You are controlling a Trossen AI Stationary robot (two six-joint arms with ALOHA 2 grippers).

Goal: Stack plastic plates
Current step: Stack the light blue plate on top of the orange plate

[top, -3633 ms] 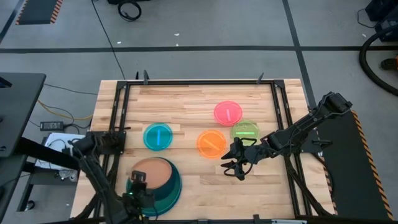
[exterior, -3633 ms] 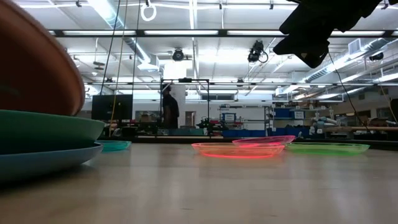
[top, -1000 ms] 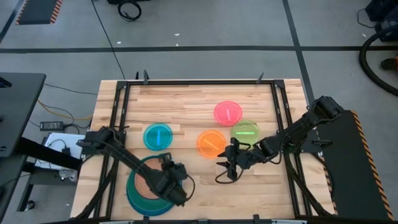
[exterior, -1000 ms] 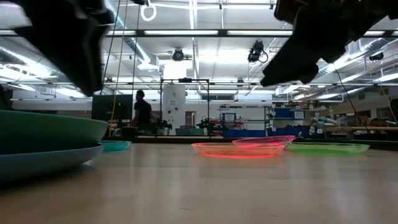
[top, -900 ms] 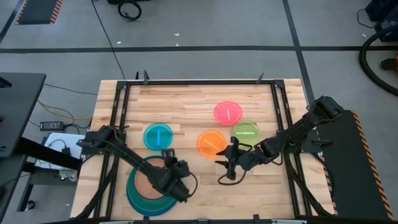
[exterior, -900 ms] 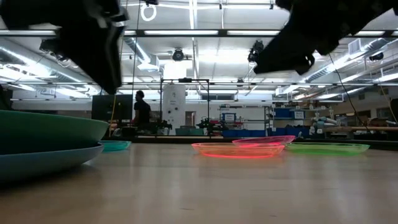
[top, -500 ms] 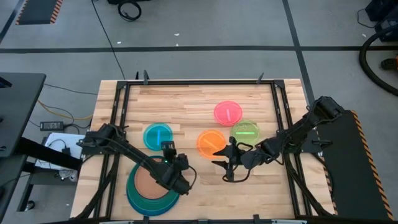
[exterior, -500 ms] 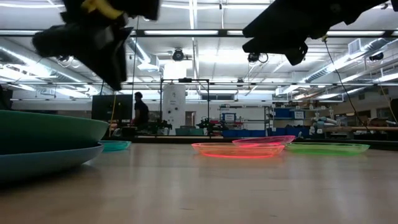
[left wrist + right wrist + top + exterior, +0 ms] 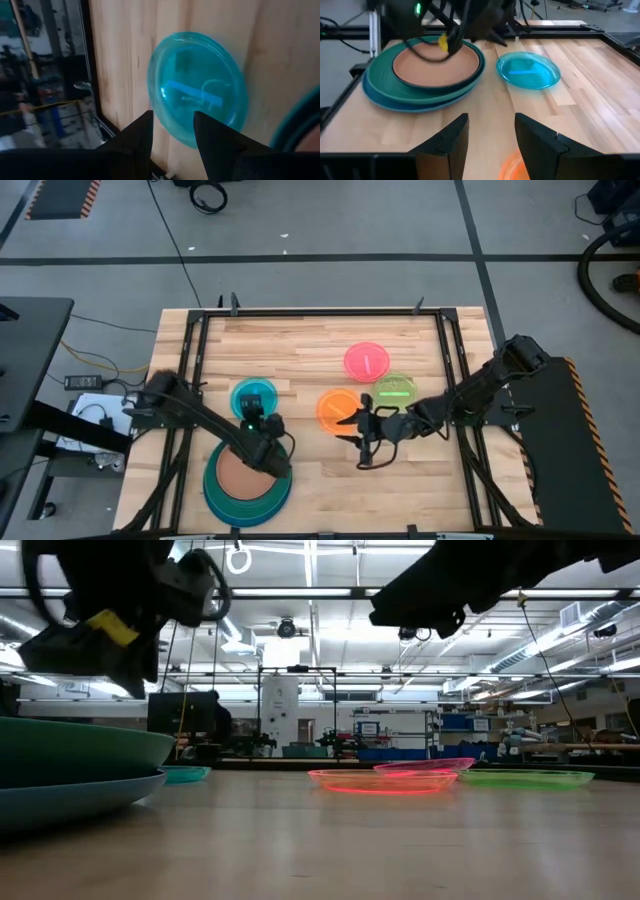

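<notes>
High view, largest first: shows the wooden table [image 9: 300,340] with a nested stack at its near left corner. Puts the blue plate [image 9: 214,502] lowest, the teal plate [image 9: 283,483] in it and the brown plate [image 9: 238,476] on top. Adds, from the right wrist view, a dark teal plate [image 9: 479,65] whose rim rings the brown one.

Leaves four small translucent plates single on the wood: the cyan plate [image 9: 254,395] just beyond the stack, the orange plate [image 9: 336,410] near mid-table, and the green plate [image 9: 397,390] and pink plate [image 9: 367,361] close together beyond it.

Finds the left gripper [image 9: 252,420] risen off the stack within the last second and now hanging over the cyan plate's near edge. Holds nothing, fingers [image 9: 135,145] parted narrowly, that plate dead ahead.

Finds the right gripper [image 9: 356,436] shifted leftward to just beside the orange plate, also empty, fingers [image 9: 445,145] parted.

Suggests that the large and medium plates are done and the small ones are next, probably cyan first.
</notes>
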